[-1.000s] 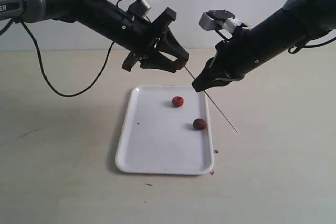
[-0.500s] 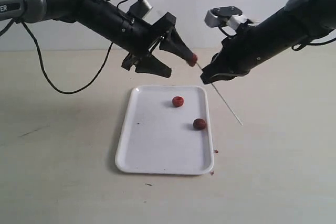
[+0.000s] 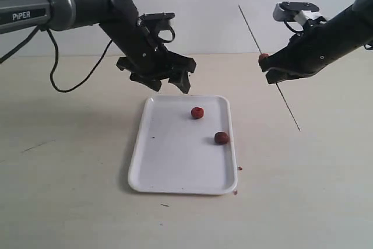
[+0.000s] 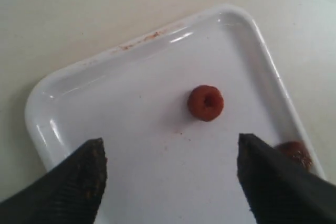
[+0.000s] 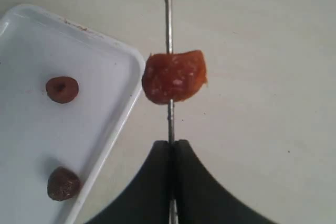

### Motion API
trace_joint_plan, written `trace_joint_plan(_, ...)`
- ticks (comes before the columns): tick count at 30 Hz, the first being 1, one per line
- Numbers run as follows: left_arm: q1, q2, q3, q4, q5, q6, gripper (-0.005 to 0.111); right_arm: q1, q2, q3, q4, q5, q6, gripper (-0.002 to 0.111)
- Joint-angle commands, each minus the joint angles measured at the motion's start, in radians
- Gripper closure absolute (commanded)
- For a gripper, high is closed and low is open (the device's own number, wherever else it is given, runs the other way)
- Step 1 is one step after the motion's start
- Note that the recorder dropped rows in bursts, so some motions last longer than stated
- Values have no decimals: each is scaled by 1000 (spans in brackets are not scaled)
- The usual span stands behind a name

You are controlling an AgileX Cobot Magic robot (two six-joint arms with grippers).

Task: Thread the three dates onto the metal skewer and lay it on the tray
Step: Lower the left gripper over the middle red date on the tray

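**Second date to be picked up while the skewer is held steady**

One date [image 5: 174, 77] is already spiked on the skewer [image 3: 250, 29]. The skewer is clamped between the closed fingers of the right gripper [image 5: 170, 150] and held tilted in the air, to the right of the tray [image 3: 175, 164]. The spiked date sits just beyond the fingertips. Two more dates lie on the tray: a ring-shaped one [image 4: 205, 102] near the far end and a darker one [image 3: 221, 137] close to the right rim. The left gripper [image 3: 167, 84] hangs over the far end of the tray, its fingers spread wide with nothing between them.

The step in hand is judged to be the fetching of the second date. The ring-shaped date is best taken first, since it lies in the open almost under the spread fingers, whereas the other is crowded by the rim. The gripper should be moved to the right and lowered until the fruit is straddled. The tray should not be struck, as it could be pushed along. The fruit should be gripped by its sides, so that the hole at its centre is left free to be lined up with the skewer's upper end. Only light pressure should be used, because a soft date may be squashed or may stick to a finger. The skewer should be kept motionless so that its tip can be met cleanly.
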Motion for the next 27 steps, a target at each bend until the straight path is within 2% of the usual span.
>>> trace_joint_plan(1,-71,2,-3,160,-66,-230,38,0,0,-6,5,-27,1,108)
trace_joint_plan(4,-105,34,-36,166,-72,-288,38,0,0,-6,2,-34,1,108)
trace_joint_plan(10,-160,174,-207,195,-46,-346,38,0,0,-6,6,-33,1,108)
trace_joint_plan(12,-162,217,-269,245,-9,-384,38,0,0,-6,5,-36,1,108)
trace_joint_plan(15,-164,276,-370,374,116,-461,38,0,0,-6,28,-47,-2,108)
trace_joint_plan(27,-182,293,-376,381,116,-498,38,0,0,-6,56,-44,-42,108)
